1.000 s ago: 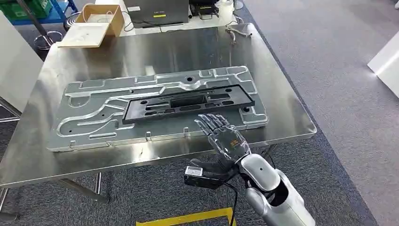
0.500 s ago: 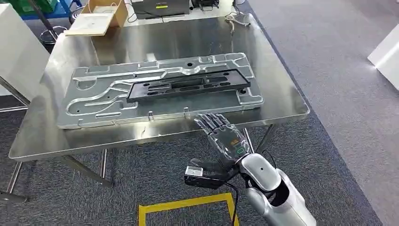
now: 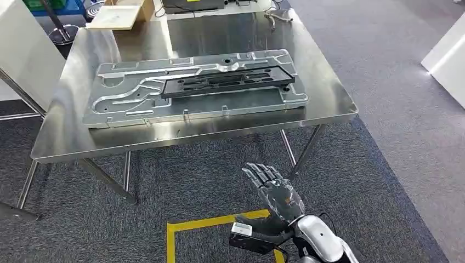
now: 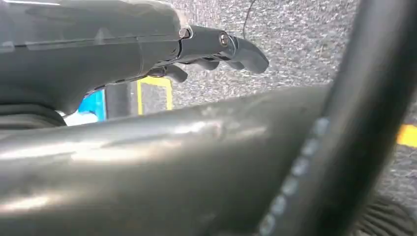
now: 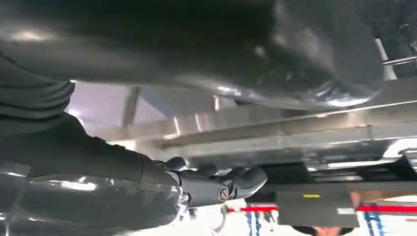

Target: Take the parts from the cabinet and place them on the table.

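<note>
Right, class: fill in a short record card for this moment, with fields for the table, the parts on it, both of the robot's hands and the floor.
table: steel table, shiny bare top around the parts
large part: silver machined plate lying flat on the table
small part: black frame lying on the plate
right robot hand: empty, fingers apart, over the carpet short of the table
left robot hand: holds nothing, over the carpet
floor: grey carpet with yellow tape

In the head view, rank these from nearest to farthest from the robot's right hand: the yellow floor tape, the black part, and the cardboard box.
From the right hand:
1. Yellow floor tape, on the carpet just beside the hand.
2. Black part, lying on the large metal plate on the table.
3. Cardboard box, at the table's far left corner.
</note>
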